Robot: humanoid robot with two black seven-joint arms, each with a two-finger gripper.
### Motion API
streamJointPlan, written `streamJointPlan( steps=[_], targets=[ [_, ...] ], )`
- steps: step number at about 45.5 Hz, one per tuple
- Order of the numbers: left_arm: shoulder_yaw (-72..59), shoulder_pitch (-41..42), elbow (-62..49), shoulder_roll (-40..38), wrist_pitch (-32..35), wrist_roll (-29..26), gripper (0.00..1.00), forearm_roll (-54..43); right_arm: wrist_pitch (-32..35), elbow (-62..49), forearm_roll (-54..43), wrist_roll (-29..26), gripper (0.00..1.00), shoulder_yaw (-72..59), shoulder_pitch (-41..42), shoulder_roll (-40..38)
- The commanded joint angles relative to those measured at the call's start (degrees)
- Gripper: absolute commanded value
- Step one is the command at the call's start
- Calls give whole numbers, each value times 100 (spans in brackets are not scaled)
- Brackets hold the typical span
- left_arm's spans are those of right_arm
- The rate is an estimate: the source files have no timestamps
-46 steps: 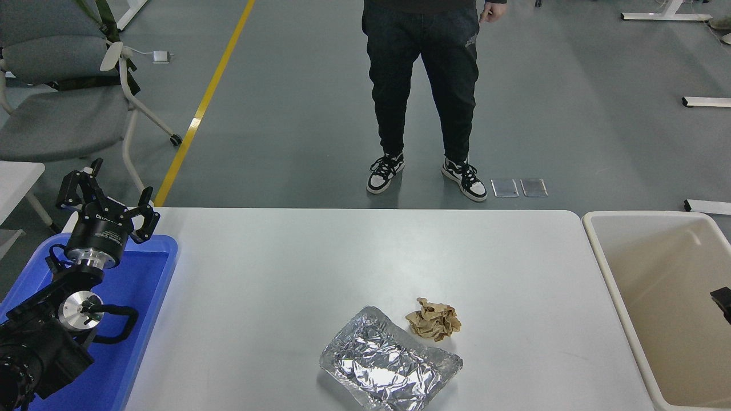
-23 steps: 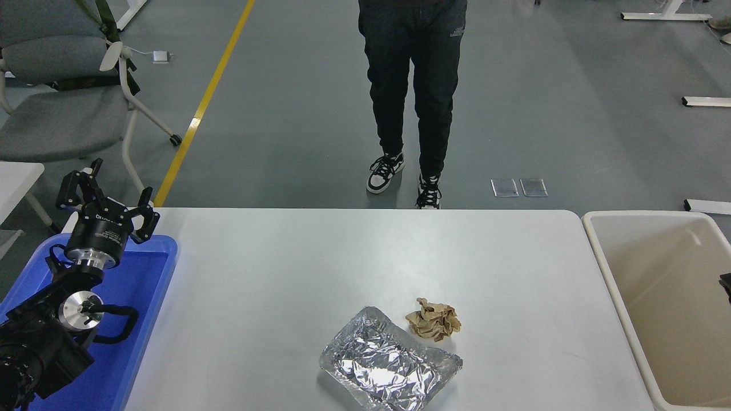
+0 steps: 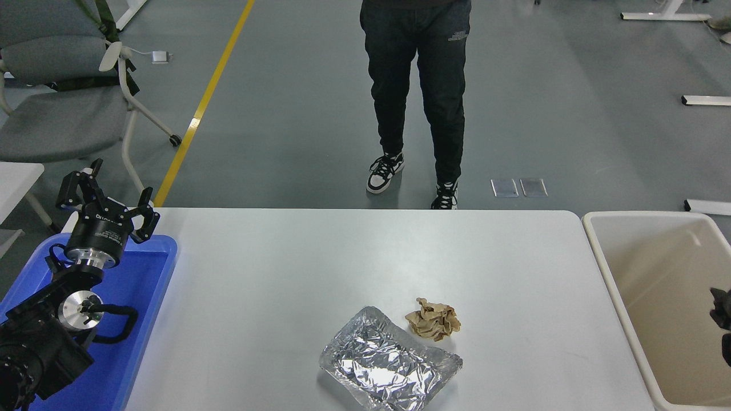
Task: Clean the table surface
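White worktop (image 3: 285,274), crumpled foil tray (image 3: 390,365) near centre, brown paper wad (image 3: 433,319) just beside, left end effector (image 3: 108,197) fingers apart over blue tray (image 3: 143,297), right end effector (image 3: 721,308) at right edge over beige tub (image 3: 605,268), fingers' state unclear

On the table surface (image 3: 297,274) we see a crumpled foil tray (image 3: 390,367) just beside a brown paper ball (image 3: 433,319). Our left gripper (image 3: 106,200) hangs open over the blue tray (image 3: 145,285).

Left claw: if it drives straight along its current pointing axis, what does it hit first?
Probably nothing on the table. The left claw points up and away over the blue tray's far edge toward the gray chair; depth is unclear.
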Motion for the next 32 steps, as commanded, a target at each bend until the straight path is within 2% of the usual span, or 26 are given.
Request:
streamJointPlan(
  steps=[1, 8, 18, 24, 32],
  targets=[
    [0, 0, 1, 0, -1, 0, 100, 1, 433, 1795, -366, 202, 100, 1590, -732, 83],
    [0, 0, -8, 0, -1, 0, 100, 1, 521, 2112, -849, 412, 100, 1985, -741, 601],
    [0, -9, -8, 0, -9, 0, 100, 1, 556, 1893, -1737, 800, 100, 1994, -232, 1427],
    [0, -9, 1, 0, -9, 0, 100, 1, 556, 1796, -2132, 1107, 100, 2003, -196, 1586],
    [0, -9, 1, 0, -9, 0, 100, 1, 538, 1611, -2124, 1116, 100, 1986, -144, 1656]
  ],
)
